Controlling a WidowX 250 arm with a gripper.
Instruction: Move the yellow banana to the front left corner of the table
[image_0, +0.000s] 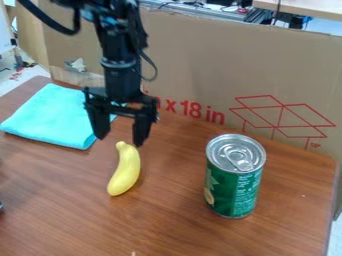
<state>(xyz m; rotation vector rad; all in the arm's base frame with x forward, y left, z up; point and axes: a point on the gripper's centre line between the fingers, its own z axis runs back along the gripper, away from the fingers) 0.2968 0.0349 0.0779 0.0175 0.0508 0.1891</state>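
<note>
Black gripper (121, 139): it hangs down over the table, in the upper left part of the view. Its two fingers are wide apart, with nothing held in them.
Yellow toy banana (125, 172): on the wood table (174, 225), just below the gripper in the view. Its stem end is the far end, close to the gap between the fingertips. I can't tell how high they are above it.
Which way the banana points: its long side runs from the stem down toward the camera, and its fat curve bulges to the right.
Green can (232, 192): upright, to the right of the banana and well apart from it. The silver lid (236, 152) is shut, so I can't see what's inside.
Folded blue cloth (50, 117): flat on the table, back and left of the banana.
Big cardboard (200, 60): stands up behind everything.
</note>
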